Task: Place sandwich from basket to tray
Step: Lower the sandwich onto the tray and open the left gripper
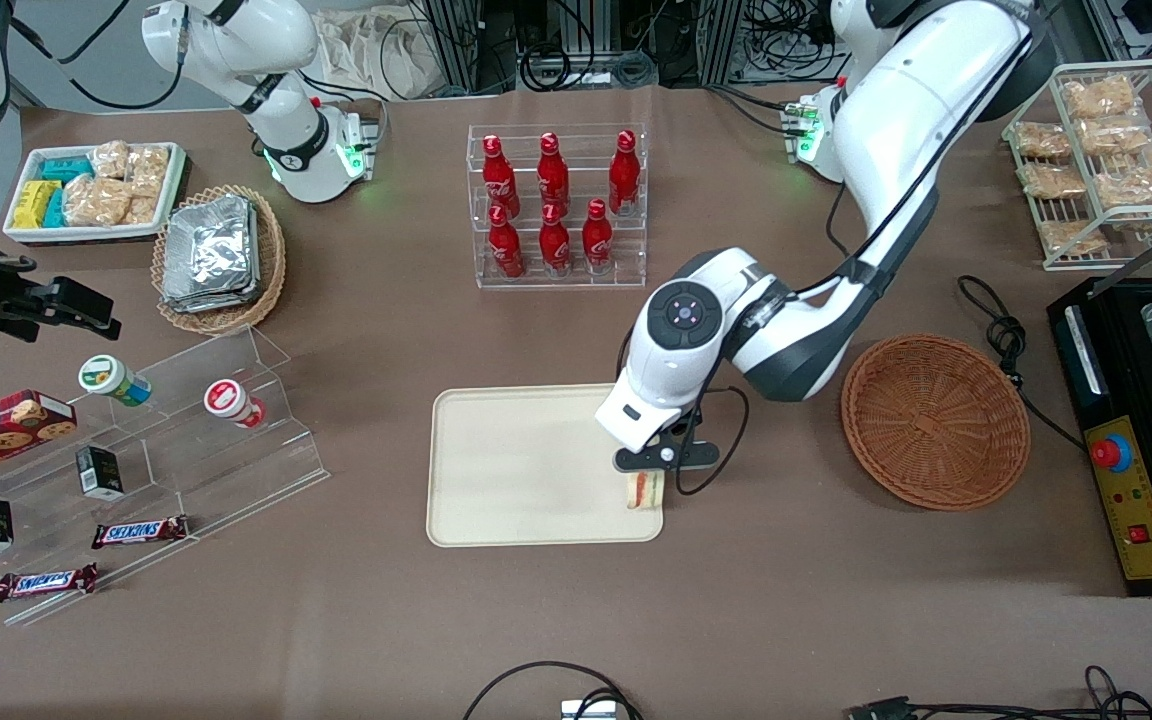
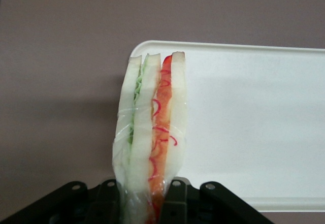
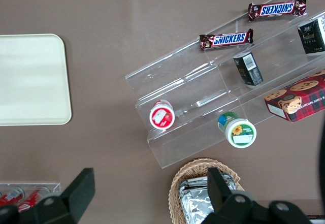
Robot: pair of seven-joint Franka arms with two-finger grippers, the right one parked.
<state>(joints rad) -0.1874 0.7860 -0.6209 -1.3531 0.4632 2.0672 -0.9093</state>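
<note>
The jaws of the gripper [image 1: 648,478] pinch the sandwich [image 1: 644,490] right over the tray [image 1: 516,470] corner; released here, it might topple onto the desk [image 1: 786,600].

Wrapped sandwich [image 2: 150,132] on edge, over tray [image 1: 496,500] corner; basket [image 1: 936,420] empty.

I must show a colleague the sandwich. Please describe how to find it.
Find the cream tray near the table's middle. At its corner nearest the empty reddish-brown basket, the gripper is shut on the sandwich: a clear-wrapped white wedge, the only item with orange, red and green stripes.
</note>
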